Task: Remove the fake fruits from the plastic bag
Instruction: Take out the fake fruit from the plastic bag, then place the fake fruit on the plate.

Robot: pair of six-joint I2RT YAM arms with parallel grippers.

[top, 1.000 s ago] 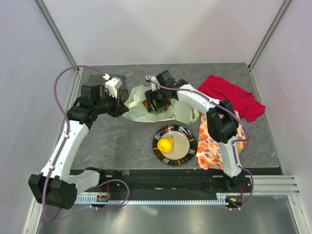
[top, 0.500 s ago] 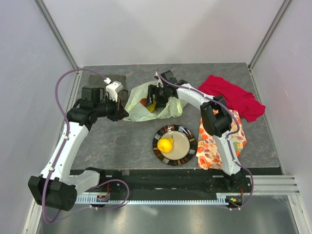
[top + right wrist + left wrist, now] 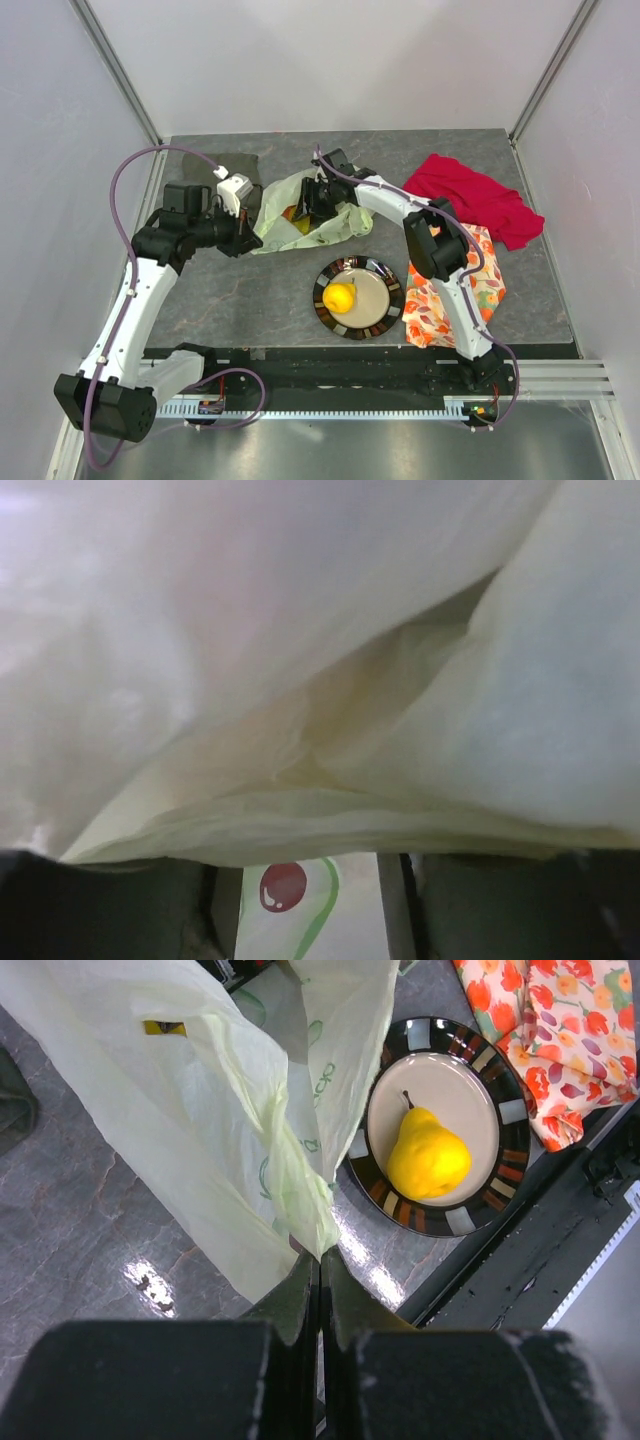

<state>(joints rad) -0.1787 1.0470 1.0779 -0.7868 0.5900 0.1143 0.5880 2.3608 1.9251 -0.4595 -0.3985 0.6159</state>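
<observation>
Plastic bag point(image 3: 335, 230), axis prob. L–R

Thin crinkly plastic bag point(image 3: 180, 1130), glossy marbled table point(image 3: 80, 1230)

Striped-rim plate point(image 3: 391, 286) near front edge; flowered cloth point(image 3: 432, 308) just beside it, right. Red cloth point(image 3: 470, 195) crumpled far right. Dark folded cloth point(image 3: 243, 164) far left.

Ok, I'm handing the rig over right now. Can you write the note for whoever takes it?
Left gripper: shut on an edge of the plastic bag, pinching it.
Right gripper: half open and closing, reaching inside the bag's mouth, the bag's film between its fingers.
Done: one yellow fruit lies on the plate.
Left: remaining fruits show dimly through the bag; their number is unclear. Take them out.
</observation>
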